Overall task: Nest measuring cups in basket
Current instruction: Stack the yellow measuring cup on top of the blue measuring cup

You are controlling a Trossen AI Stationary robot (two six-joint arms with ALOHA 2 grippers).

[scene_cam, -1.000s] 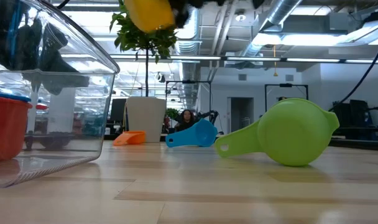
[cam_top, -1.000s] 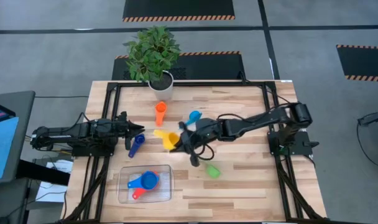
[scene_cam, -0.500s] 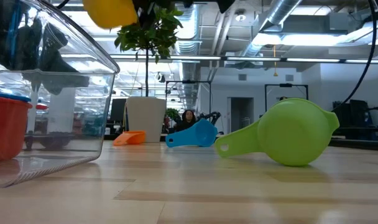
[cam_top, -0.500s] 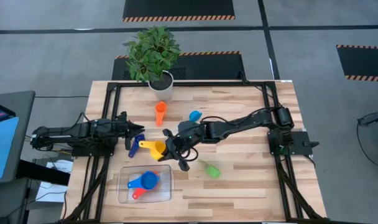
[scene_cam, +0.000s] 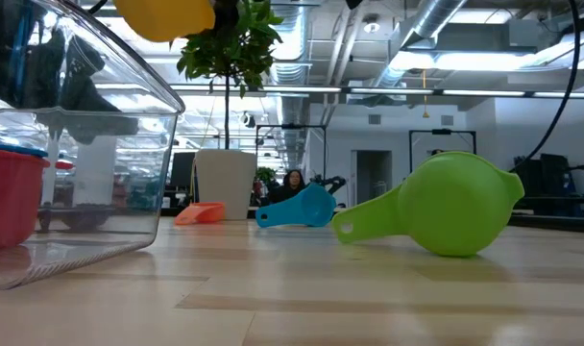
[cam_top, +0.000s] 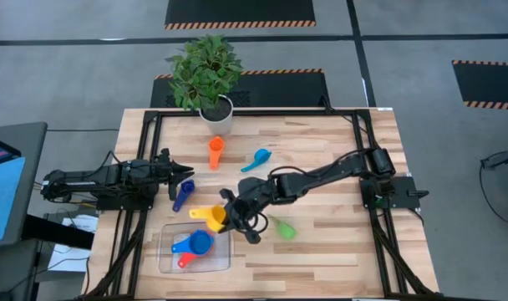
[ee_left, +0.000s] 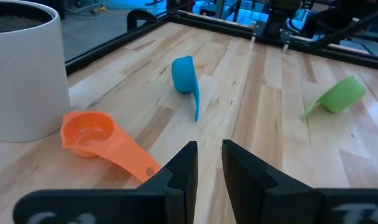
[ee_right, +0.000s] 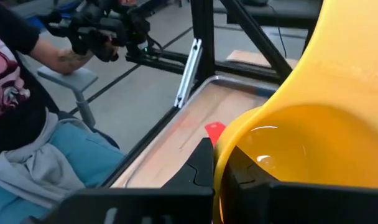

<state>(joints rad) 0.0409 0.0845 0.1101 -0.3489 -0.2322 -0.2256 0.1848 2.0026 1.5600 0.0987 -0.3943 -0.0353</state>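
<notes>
My right gripper (cam_top: 231,217) is shut on the yellow cup (cam_top: 210,218), in the air over the far right corner of the clear basket (cam_top: 164,251). The low view shows the cup (scene_cam: 167,14) high above the basket's wall (scene_cam: 129,125). A blue cup (cam_top: 201,242) and a red cup (cam_top: 185,261) lie in the basket. The dark blue cup (cam_top: 181,196), orange cup (cam_top: 215,151), light blue cup (cam_top: 256,159) and green cup (cam_top: 282,227) lie on the table. My left gripper (cam_top: 187,174) waits part open at the table's left, by the dark blue cup. My right gripper pinches the wall of the yellow cup's bowl at its rim (ee_right: 221,155). One finger (ee_right: 198,165) is outside the bowl and the other (ee_right: 245,177) inside. The cup is lifted clear of the table and the basket.
A white plant pot (cam_top: 218,113) stands at the table's far edge. A seated person (ee_right: 15,93) shows beyond the table's left side in the right wrist view. Bare wood lies at the table's right and near right.
My right gripper has carried the yellow cup toward the table's near left, from the middle of the table to above the basket's far right corner. It has stayed shut on the cup, which has stayed clear of the table.
</notes>
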